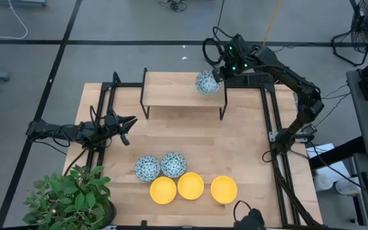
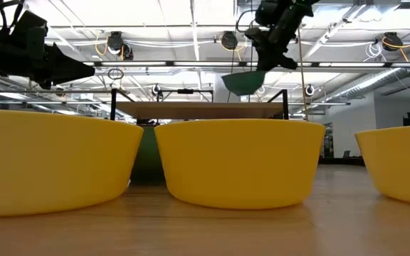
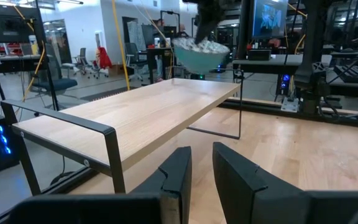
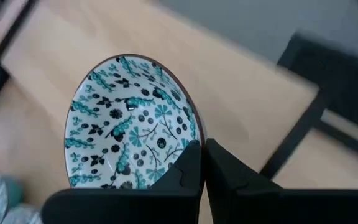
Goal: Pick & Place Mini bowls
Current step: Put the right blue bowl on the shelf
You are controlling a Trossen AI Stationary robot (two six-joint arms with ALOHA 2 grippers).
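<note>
The right gripper [image 1: 217,75] pinches the rim of a patterned bowl [image 1: 206,83], held tilted above the right end of the wooden shelf [image 1: 181,94]. The left gripper [image 1: 128,122], slightly parted and empty, waits at the table's left.

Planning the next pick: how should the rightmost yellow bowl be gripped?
Pinch the rim of the rightmost yellow bowl from straight above, one finger inside and one outside. It sits upright and open, apart from the middle yellow bowl, so its right rim is probably freest. The right gripper holds a patterned bowl this way.
</note>
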